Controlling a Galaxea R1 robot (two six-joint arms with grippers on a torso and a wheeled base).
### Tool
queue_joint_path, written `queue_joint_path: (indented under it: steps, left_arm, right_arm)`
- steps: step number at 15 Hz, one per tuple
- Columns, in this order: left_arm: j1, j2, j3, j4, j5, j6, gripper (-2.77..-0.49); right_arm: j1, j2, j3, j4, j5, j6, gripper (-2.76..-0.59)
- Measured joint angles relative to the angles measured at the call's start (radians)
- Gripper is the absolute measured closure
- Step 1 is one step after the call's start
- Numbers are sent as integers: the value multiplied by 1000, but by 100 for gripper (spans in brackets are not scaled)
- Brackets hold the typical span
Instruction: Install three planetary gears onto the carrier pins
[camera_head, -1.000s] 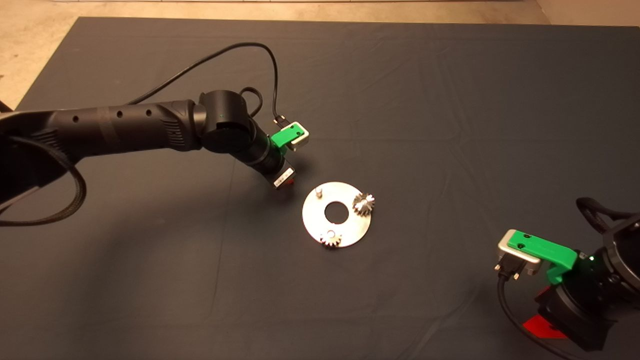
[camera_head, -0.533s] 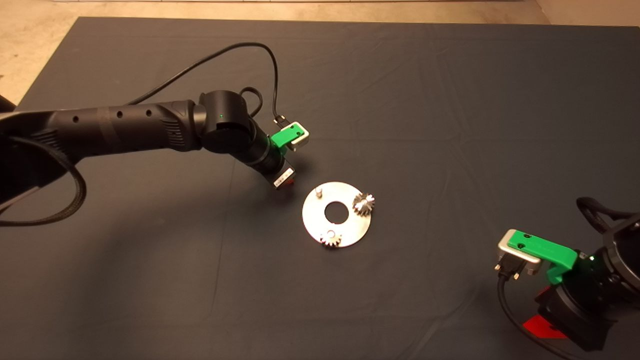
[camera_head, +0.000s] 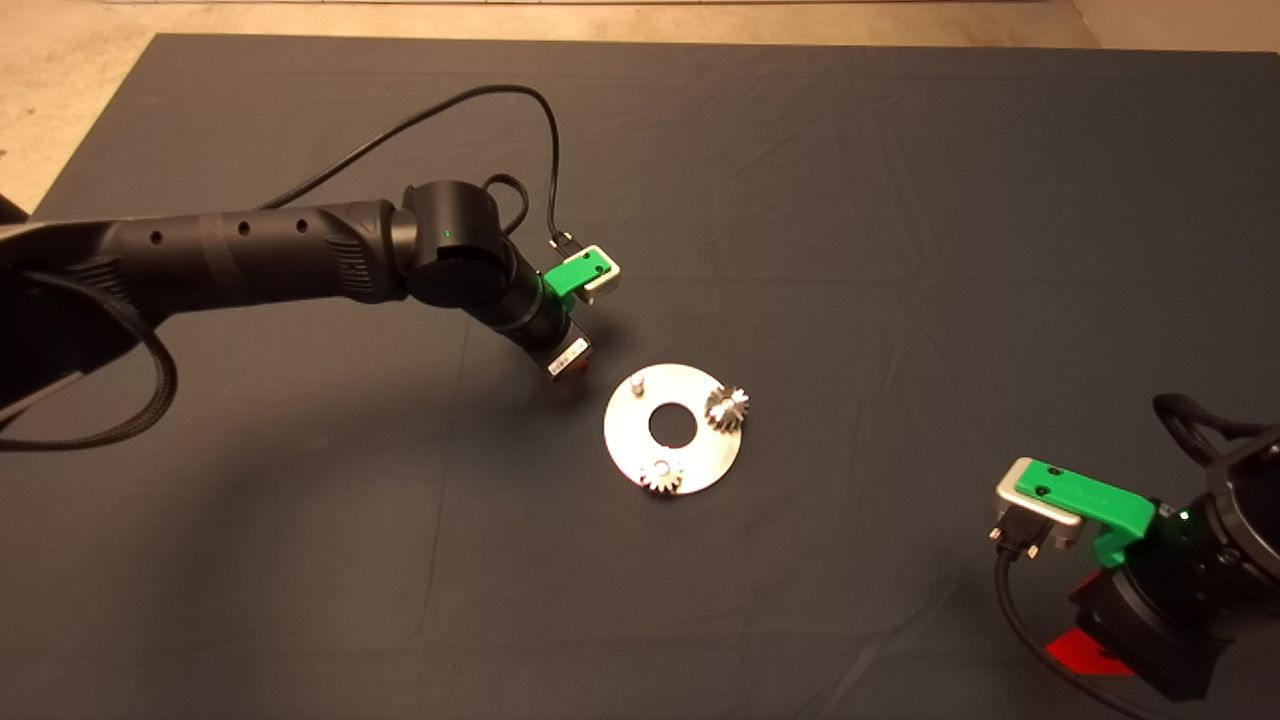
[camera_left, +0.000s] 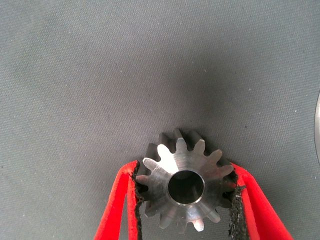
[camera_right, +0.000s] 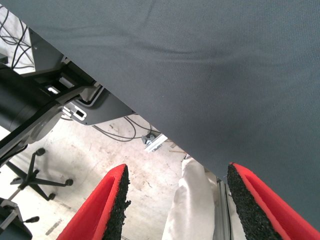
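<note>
Overhead, third gear hidden

Only the left wrist view shows the left gripper (camera_left: 186, 192) clamped on a planetary gear (camera_left: 185, 186), just beside the carrier disc (camera_head: 700, 458). Two gears (camera_head: 728, 407) sit on pins; one pin (camera_head: 638, 381) bare. Right gripper (camera_right: 176, 202) parked, fingers apart.

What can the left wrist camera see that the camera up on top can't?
Only the left wrist view shows the third gear, clamped between the left gripper's red jaws just over the mat.

Only the head view shows two gears already on the disc, one at its right edge and one at its near edge, the last bare pin, and the right gripper waiting at the lower right.

Both show the dark mat.
</note>
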Motion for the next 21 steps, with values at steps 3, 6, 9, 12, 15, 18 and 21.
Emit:
queue_joint_path:
  steps: [3,6,9,12,15,18,21]
  left_arm:
    - [-19,3,7,-7,79,1,-71]
    - [-66,0,7,-5,125,3,-71]
    - [-71,3,18,-6,172,3,-71]
    - [-89,32,73,-8,227,-3,-71]
    - [-125,109,84,-8,224,-53,-70]
    - [-131,162,84,-9,226,-94,-71]
    - [-136,178,84,-9,258,-95,-71]
  right_arm:
    - [1,0,0,0,0,2,-144]
    - [1,3,0,0,0,6,-144]
    - [1,3,0,0,0,15,-144]
    - [1,2,0,0,0,21,-144]
    - [0,-21,0,0,2,31,-144]
    - [1,-62,0,0,-3,41,-144]
    - [1,-76,0,0,-1,44,-144]
